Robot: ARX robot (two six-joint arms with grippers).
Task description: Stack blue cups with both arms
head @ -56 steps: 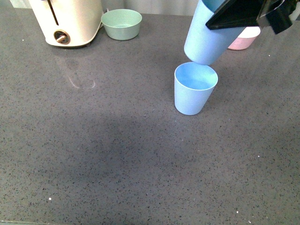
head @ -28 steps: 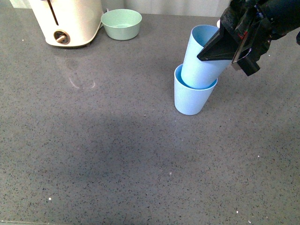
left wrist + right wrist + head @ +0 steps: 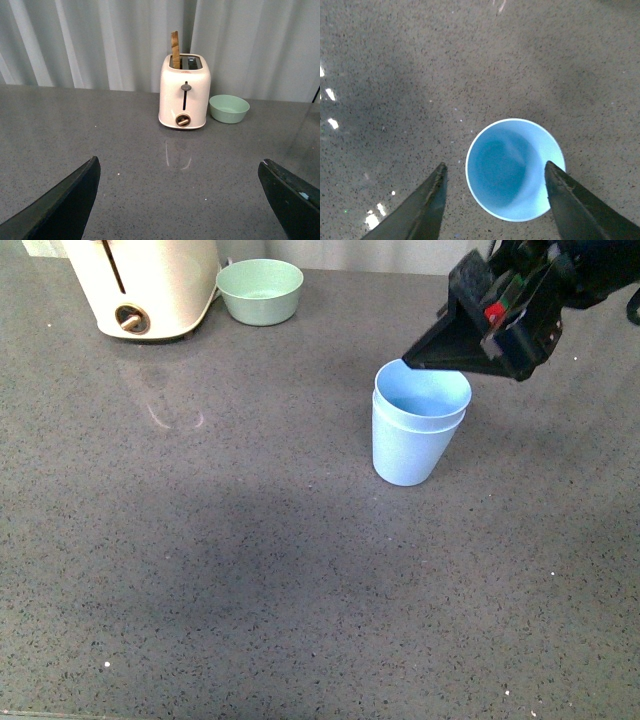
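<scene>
Looking from the front, the blue cups (image 3: 417, 433) stand nested on the grey counter (image 3: 250, 570), the inner one's rim a little proud of the outer's, both upright with their long axis vertical. The right gripper (image 3: 478, 338) hangs just above and behind the rim, off to the stack's right and far side; whether its tips touch the rim I can't tell from here. The stacking looks done, so the next move, I'd guess, is a straight lift clear. A cream toaster (image 3: 145, 285) and a green bowl (image 3: 260, 290) sit side by side at the far left. The left arm isn't visible in this view.

From the left wrist, the left gripper (image 3: 185, 200) is spread wide with nothing in it, facing the toaster (image 3: 184, 90) and bowl (image 3: 229, 108); no cups in sight, so the right arm is much the nearer.

From the right wrist, the cups (image 3: 515, 169) sit between the parted fingers (image 3: 422, 207), a gap showing only on the left, nothing held.

No brand, label or readable writing shows anywhere.
</scene>
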